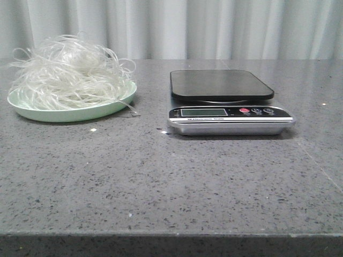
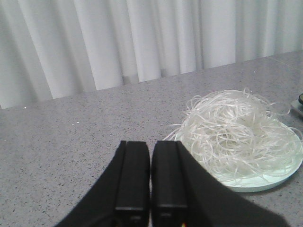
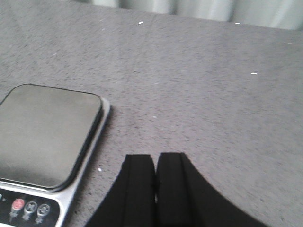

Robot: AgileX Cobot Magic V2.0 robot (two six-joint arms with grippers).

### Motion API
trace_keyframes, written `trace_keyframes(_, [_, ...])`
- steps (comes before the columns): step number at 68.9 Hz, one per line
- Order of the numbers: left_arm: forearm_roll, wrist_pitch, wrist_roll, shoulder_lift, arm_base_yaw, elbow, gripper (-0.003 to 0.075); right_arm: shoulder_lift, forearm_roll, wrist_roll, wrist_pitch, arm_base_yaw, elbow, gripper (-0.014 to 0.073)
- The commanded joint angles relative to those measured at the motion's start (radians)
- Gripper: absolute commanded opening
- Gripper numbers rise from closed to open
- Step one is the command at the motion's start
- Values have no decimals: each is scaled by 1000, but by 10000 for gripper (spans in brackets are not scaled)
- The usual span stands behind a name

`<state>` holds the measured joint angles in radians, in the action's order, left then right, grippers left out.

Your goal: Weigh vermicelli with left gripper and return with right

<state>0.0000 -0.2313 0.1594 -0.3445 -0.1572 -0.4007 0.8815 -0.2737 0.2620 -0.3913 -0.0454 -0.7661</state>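
Observation:
The vermicelli [image 1: 69, 72] is a fluffy whitish tangle heaped on a pale green plate [image 1: 96, 111] at the table's back left. It also shows in the left wrist view [image 2: 234, 127] on the plate [image 2: 265, 182]. A kitchen scale [image 1: 228, 101] with a dark empty platform stands at centre right; it shows in the right wrist view [image 3: 45, 135]. My left gripper [image 2: 151, 144] is shut and empty, above the table beside the plate. My right gripper [image 3: 156, 156] is shut and empty, above bare table beside the scale. Neither gripper shows in the front view.
The grey speckled table [image 1: 161, 182] runs to a front edge near the camera. A white curtain [image 1: 214, 27] hangs behind it. Small white crumbs [image 1: 93, 129] lie in front of the plate.

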Motion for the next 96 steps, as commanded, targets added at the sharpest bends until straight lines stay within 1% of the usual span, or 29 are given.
trace_keyframes(1, [-17, 80, -10, -7, 1, -27, 137, -92, 4, -1, 96, 37, 38, 153])
trace_keyframes(18, [-17, 80, -10, -7, 1, -27, 137, -308, 4, -1, 148, 43, 203, 153])
trace_keyframes(25, [-17, 80, -10, -7, 1, -27, 137, -371, 5, -1, 166, 43, 251, 153])
trace_keyframes(40, [-17, 80, -10, -7, 1, -27, 137, -492, 5, -1, 259, 43, 347, 153])
trace_keyframes(55, [-17, 80, -10, -7, 1, -27, 137, -532, 5, -1, 278, 43, 386, 153])
trace_keyframes(96, [-17, 80, -10, -7, 1, -27, 137, -532, 5, -1, 267, 43, 387, 151])
